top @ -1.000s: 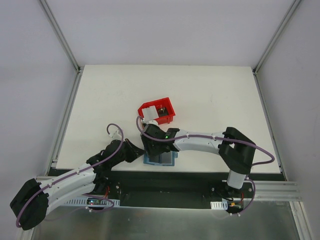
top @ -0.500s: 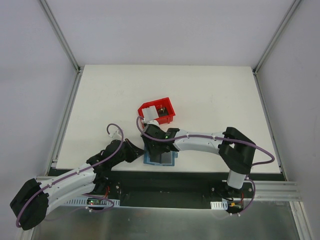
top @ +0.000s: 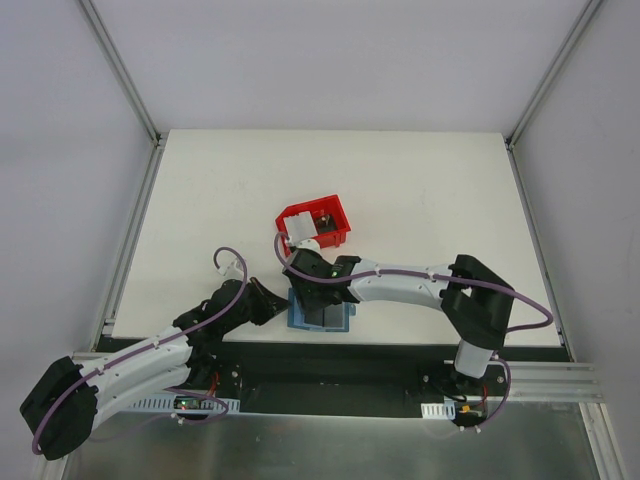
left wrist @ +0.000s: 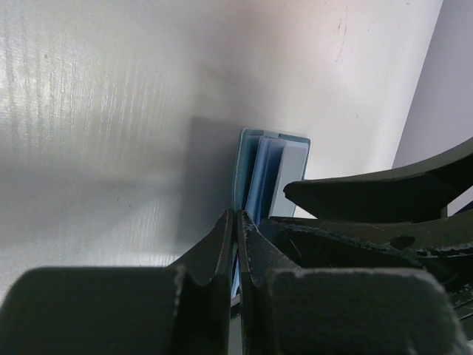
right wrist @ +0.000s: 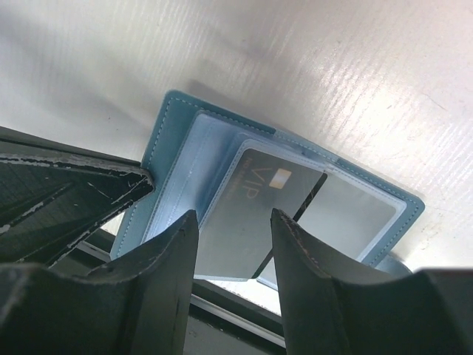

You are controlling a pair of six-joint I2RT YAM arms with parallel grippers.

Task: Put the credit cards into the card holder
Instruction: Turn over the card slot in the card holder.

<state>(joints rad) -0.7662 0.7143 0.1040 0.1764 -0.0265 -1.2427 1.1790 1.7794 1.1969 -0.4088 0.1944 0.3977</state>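
Right wrist: dark card (right wrist: 259, 188) half-seated in card holder (right wrist: 166, 133); right gripper (right wrist: 233, 222) half-open astride it, grip unclear. Left gripper (left wrist: 236, 218) pinches the holder's 9 o'clock edge. Next: push deeper.

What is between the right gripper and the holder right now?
A dark grey card, partly tucked into the holder's clear pocket. The right wrist view shows it framed by the right gripper, jaws apart; whether they touch it is unclear.
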